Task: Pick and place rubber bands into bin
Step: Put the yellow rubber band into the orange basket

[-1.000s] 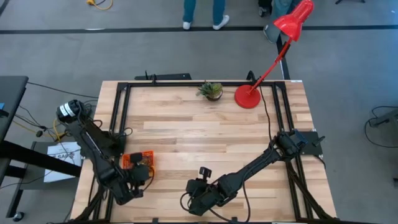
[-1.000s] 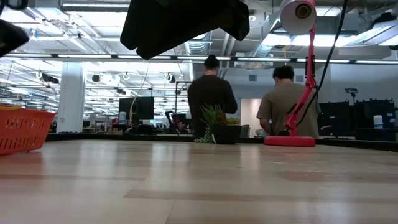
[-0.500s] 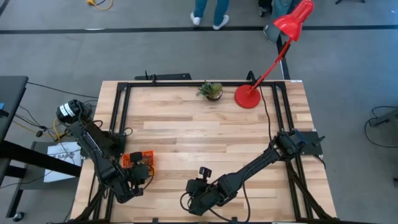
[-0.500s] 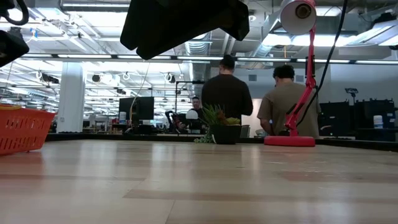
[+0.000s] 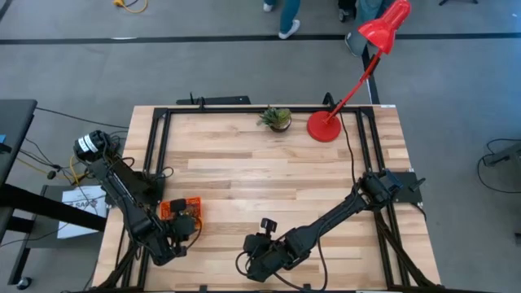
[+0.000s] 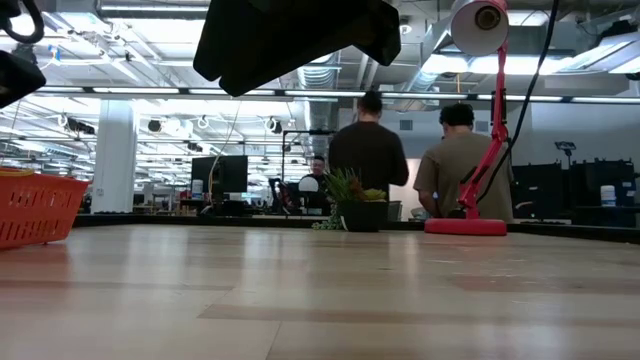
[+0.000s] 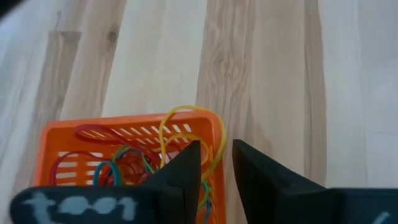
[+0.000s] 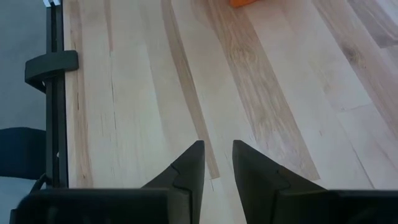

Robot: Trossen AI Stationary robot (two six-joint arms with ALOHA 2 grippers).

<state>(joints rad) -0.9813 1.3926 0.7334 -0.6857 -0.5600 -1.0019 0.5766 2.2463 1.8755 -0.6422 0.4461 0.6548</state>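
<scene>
The orange bin (image 7: 127, 158) sits on the wooden table (image 5: 269, 179) near its front left corner. Inside it lie the rubber bands (image 7: 118, 163), red, green, blue and yellow, all tangled in a heap. One yellow band (image 7: 186, 134) loops up and hangs over the edge of the bin.

The left gripper (image 7: 216, 163) is right over the bin, at the side where the yellow band sticks out. Its two dark fingers (image 7: 186, 165) stand a little apart with a thin gap between them. The yellow band runs by the fingertips, but I cannot tell if it is pinched.

The right gripper (image 8: 217, 160) is low over the bare wood near the front edge, around the middle of the table. Its fingers are a little apart too and hold nothing.

At the far edge stand a small potted plant (image 5: 277, 119) and a red lamp (image 5: 358, 65). Behind the table, two people (image 6: 410, 165) stand with their backs turned.
</scene>
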